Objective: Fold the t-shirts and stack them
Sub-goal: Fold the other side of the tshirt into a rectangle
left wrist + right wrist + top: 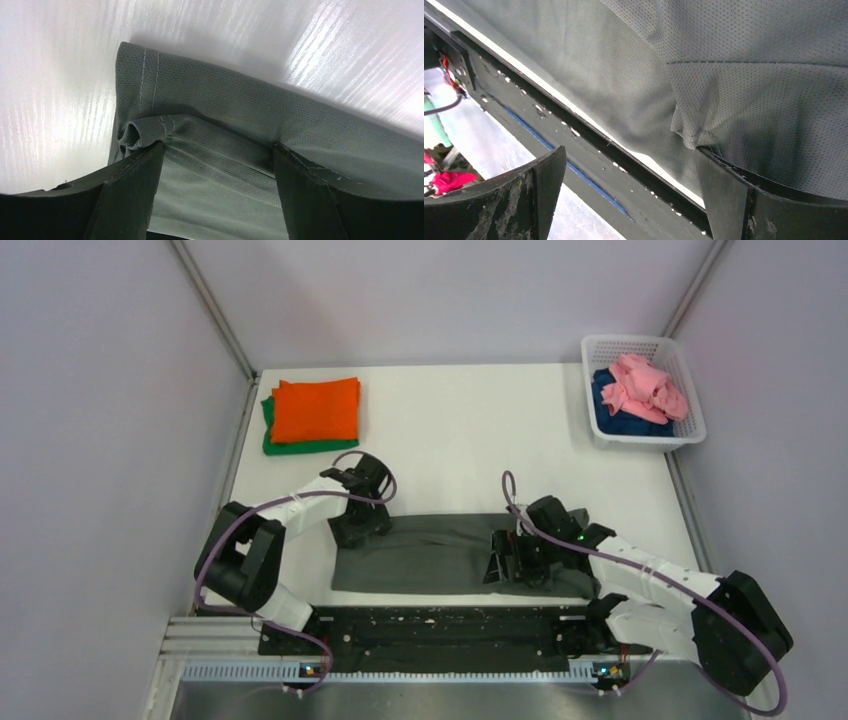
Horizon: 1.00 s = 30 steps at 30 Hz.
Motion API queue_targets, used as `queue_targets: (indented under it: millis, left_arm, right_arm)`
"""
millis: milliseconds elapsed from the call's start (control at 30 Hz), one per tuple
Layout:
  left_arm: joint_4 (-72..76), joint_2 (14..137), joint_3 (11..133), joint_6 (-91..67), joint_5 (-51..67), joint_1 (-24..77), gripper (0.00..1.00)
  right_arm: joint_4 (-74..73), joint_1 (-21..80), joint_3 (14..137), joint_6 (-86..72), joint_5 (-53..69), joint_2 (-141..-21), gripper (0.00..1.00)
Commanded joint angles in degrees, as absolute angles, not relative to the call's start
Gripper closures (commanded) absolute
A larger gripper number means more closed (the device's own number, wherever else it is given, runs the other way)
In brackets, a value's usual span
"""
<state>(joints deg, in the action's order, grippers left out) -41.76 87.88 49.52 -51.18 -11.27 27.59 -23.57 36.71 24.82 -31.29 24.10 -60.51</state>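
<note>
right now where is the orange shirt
In the top view the folded orange shirt lies on the green shirt at the far left corner of the table.

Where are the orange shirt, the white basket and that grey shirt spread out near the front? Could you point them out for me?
orange shirt (316, 410), overhead view, middle of its folded top face.
white basket (632, 340), overhead view, on its far rim.
grey shirt (440, 552), overhead view, flat middle of the cloth.
</note>
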Motion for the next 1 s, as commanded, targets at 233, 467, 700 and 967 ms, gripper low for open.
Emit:
queue_targets:
  millis: [233,467,700,967]
  left_arm:
    - [-47.3,82.7,53.7,-52.5,-12.9,27.6,0.15]
    - [-52.0,75.2,59.2,-48.4,-10.5,27.8,0.14]
    - [-47.4,78.3,57.7,-46.0,-4.9,28.4,0.14]
    - [-42.8,85.4,53.6,-46.2,-3.6,28.5,0.15]
  right_arm:
    - [-27.2,37.2,32.6,-34.3,5.7,-56.9,0.01]
    - [-46.5,37.2,38.6,-38.3,-5.8,-46.9,0.01]
    - [-49.6,37.1,30.4,-50.8,-7.3,-41.1,0.01]
    - [-22.1,30.7,18.8,-49.7,-5.0,-46.0,0.01]
